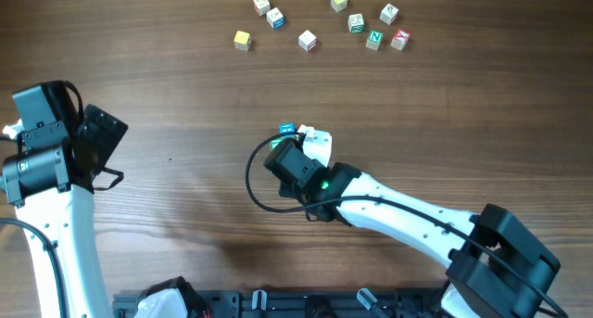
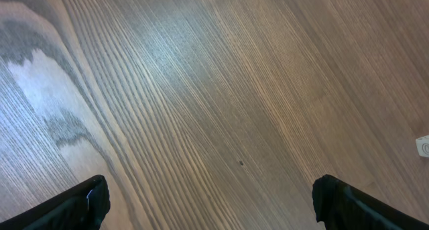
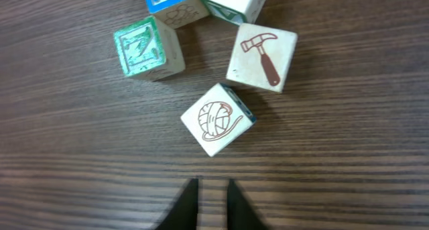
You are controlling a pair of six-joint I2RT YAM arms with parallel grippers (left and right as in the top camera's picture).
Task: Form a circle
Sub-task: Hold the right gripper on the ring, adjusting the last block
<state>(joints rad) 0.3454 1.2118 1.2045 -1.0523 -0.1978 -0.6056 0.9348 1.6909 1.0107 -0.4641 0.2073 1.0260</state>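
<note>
Right claw (image 3: 210, 196) was closed and empty, at 6 o'clock of the circle (image 1: 313, 142), mid tabletop (image 1: 185, 105). Left claw (image 2: 209, 193) was wide open. Risk: an off-centre shove on the yarn cube (image 3: 216, 119) could spin it and knock the hammer cube (image 3: 261, 55) out.

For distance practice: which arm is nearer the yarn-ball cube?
Right. The jaws of the right arm sit just short of the yarn cube; the left arm hangs far off across the table.
</note>
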